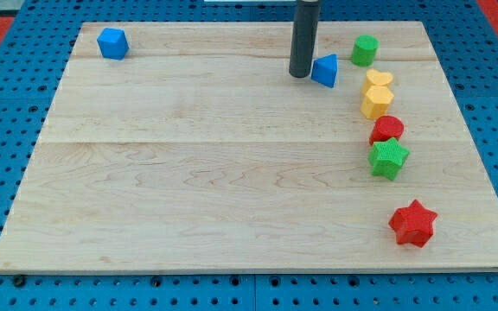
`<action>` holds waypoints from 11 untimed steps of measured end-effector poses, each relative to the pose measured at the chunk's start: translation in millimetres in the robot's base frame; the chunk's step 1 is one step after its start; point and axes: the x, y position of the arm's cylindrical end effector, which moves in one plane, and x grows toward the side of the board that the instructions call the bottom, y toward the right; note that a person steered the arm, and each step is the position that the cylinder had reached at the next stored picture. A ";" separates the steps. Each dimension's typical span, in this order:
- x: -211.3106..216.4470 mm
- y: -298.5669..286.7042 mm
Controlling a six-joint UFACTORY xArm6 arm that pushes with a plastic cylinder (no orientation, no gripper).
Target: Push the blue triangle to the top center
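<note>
Blue triangle (325,70), smooth wedge, touching my tip (300,75) on wooden board (188,173).

Two blue blocks (112,43), two yellow (377,101), two green (389,159), two red (413,223).

One camera — set high off the board's (232,173) bottom edge, looking down obliquely, taking in the whole board.

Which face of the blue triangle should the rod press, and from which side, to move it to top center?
No grip is possible; push instead. My tip sits against the blue triangle on its left. The block looks right of top center, so probably contact its right face and nudge it left and slightly upward, away from the green cylinder.
</note>
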 end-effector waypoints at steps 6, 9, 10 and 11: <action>-32.3 -5.0; -46.6 32.5; -67.9 27.0; -73.7 30.5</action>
